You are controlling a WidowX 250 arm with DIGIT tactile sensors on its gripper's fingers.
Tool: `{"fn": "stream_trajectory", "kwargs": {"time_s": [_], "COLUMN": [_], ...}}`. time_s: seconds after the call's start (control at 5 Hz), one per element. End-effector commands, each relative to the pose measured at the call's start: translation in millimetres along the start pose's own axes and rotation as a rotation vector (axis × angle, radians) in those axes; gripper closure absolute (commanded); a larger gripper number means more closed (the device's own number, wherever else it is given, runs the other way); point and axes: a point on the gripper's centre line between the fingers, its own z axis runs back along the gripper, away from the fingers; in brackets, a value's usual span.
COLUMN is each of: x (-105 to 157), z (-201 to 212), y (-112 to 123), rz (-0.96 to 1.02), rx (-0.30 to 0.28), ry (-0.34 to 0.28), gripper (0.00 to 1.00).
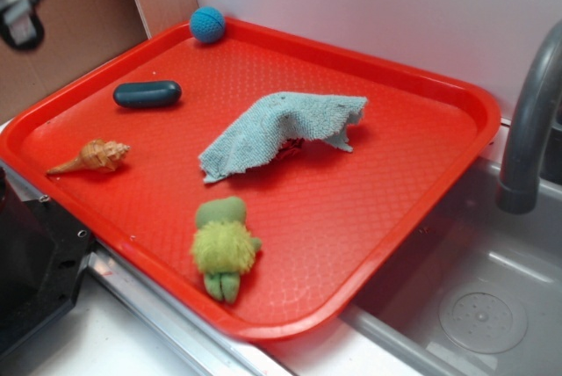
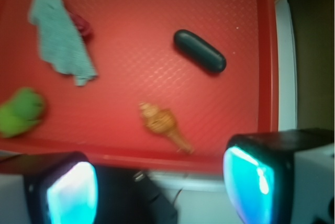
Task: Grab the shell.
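The tan-orange spiral shell (image 1: 92,156) lies on the red tray (image 1: 378,209) near its left edge, thin tip pointing left. In the wrist view the shell (image 2: 162,124) lies near the tray's near rim, tip pointing toward the lower right. My gripper (image 2: 159,187) is open and empty, high above the tray's edge, with its cyan-padded fingers (image 2: 246,182) wide apart; the shell sits ahead of and between them. In the exterior view only a part of the arm (image 1: 18,7) shows at the top left.
A dark teal capsule (image 1: 147,94) lies behind the shell. A blue ball (image 1: 207,25) sits in the tray's far corner. A crumpled grey-green cloth (image 1: 281,130) lies mid-tray, a green plush toy (image 1: 225,249) near the front. A sink (image 1: 483,306) with faucet (image 1: 531,121) is to the right.
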Motion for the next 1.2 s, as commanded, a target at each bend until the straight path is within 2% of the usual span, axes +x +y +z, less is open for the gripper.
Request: {"fn": "stream_trajectory", "kwargs": {"time_s": [0.0, 0.2, 0.4, 0.8, 1.0], "x": [7, -5, -5, -3, 24], "z": [-92, -125, -126, -120, -111], "y": [16, 2, -21, -20, -10], "rz": [-0.105, -0.16, -0.244, -0.257, -0.238], "rx": [0.055, 0.003, -0.006, 0.001, 0.009], "ry": [0.073, 0.09, 0.081, 0.079, 0.065], "gripper": [0.0, 0.0, 0.0, 0.0, 0.0]}}
